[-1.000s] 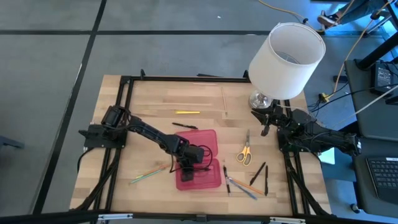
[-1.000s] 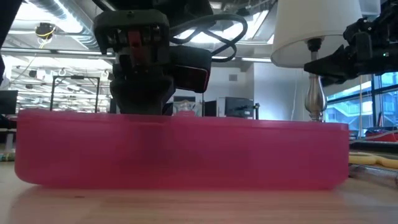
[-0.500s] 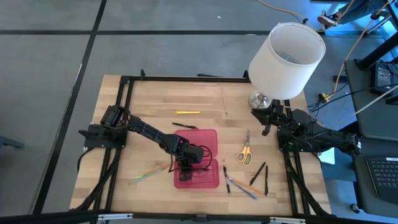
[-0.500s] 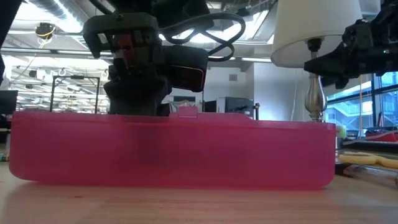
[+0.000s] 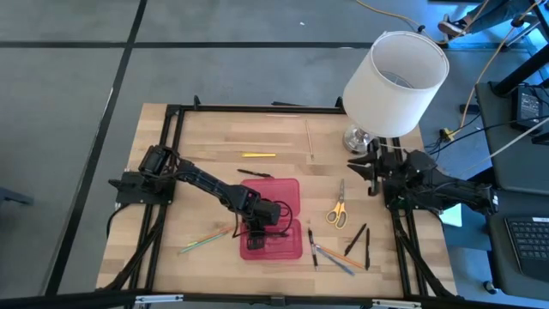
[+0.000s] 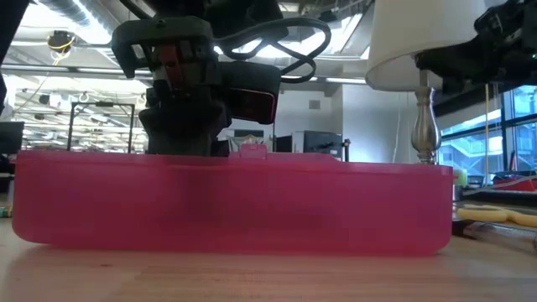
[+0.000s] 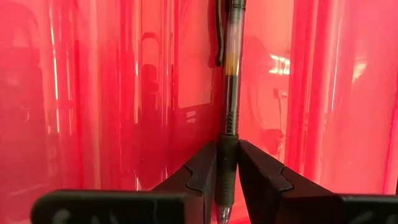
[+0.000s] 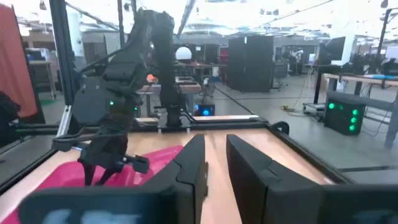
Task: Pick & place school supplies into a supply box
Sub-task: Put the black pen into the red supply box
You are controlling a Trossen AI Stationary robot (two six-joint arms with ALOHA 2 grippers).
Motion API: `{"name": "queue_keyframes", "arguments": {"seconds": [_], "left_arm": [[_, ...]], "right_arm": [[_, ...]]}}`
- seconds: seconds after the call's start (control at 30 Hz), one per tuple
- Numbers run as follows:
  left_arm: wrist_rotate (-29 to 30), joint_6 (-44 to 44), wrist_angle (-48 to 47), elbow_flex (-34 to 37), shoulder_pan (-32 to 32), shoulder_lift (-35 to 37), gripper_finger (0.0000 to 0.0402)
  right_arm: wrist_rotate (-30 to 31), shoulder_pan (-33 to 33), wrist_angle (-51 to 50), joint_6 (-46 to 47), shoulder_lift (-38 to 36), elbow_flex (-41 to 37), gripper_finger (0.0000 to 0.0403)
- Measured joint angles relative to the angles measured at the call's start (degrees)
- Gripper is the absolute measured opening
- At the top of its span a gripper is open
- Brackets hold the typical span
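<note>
Pinching black pen [image 7: 231,93] inside supply box [image 5: 273,219]: left fingers [image 7: 200,177]; right fingers [image 8: 245,168] parted; scissors [image 5: 337,209] beside box.

One camera looked straight down on the whole desk [image 5: 214,137]. Another sat at desk level, pressed close against the supply box [image 6: 235,201]. My left wrist camera stared into that same box; my right looked across at it.
</note>
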State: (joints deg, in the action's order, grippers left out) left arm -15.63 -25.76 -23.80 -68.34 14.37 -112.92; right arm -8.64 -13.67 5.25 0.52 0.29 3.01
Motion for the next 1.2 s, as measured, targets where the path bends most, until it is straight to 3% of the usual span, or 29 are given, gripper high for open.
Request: {"name": "queue_keyframes", "arguments": {"seconds": [0.37,0.77,0.97,1.2], "left_arm": [[-0.03,-0.02,1.84,0.09,0.02,-0.07,0.0060],[0.10,-0.02,3.17,0.09,0.04,-0.13,0.0059],[0.10,-0.02,3.25,0.09,0.04,-0.13,0.0062],[0.21,-0.02,3.42,0.09,0.04,-0.13,0.0059]], "right_arm": [[-3.03,3.57,-3.61,-4.55,9.51,10.01,0.0071],[6.90,11.64,-18.18,-9.18,31.19,25.38,0.0071],[17.57,16.24,-29.69,2.14,41.79,34.15,0.0071],[18.09,22.98,-38.16,16.02,55.02,42.65,0.0071]]}}
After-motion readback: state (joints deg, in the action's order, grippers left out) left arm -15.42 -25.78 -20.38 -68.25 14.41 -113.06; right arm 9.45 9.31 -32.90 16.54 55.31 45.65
